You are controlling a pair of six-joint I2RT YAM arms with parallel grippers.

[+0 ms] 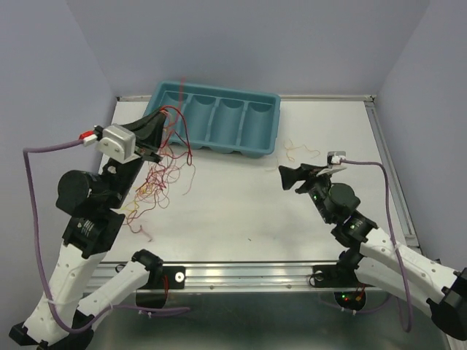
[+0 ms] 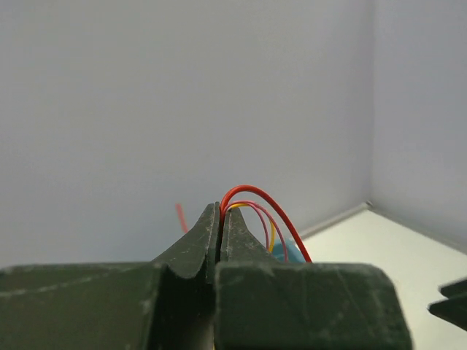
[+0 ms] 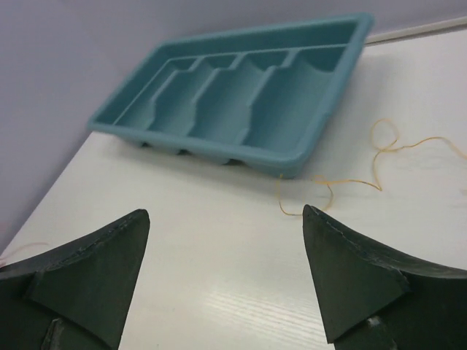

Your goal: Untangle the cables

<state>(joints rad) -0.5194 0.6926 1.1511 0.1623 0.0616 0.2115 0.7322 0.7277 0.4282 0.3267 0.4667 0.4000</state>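
Cables (image 1: pixel 155 182) hang in a red, orange and yellow tangle from the left end effector (image 2: pixel 220 211), which is clenched on their loops above the bench (image 1: pixel 241 211), just beside the teal tray (image 1: pixel 248 149). One orange strand (image 3: pixel 376 164) lies apart on the bench near the right end effector (image 3: pixel 225 213), whose jaws are spread wide.

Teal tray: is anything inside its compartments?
Right wrist view shows the tray's compartments bare. From above, the left gripper and the cables it holds cover the tray's left end.
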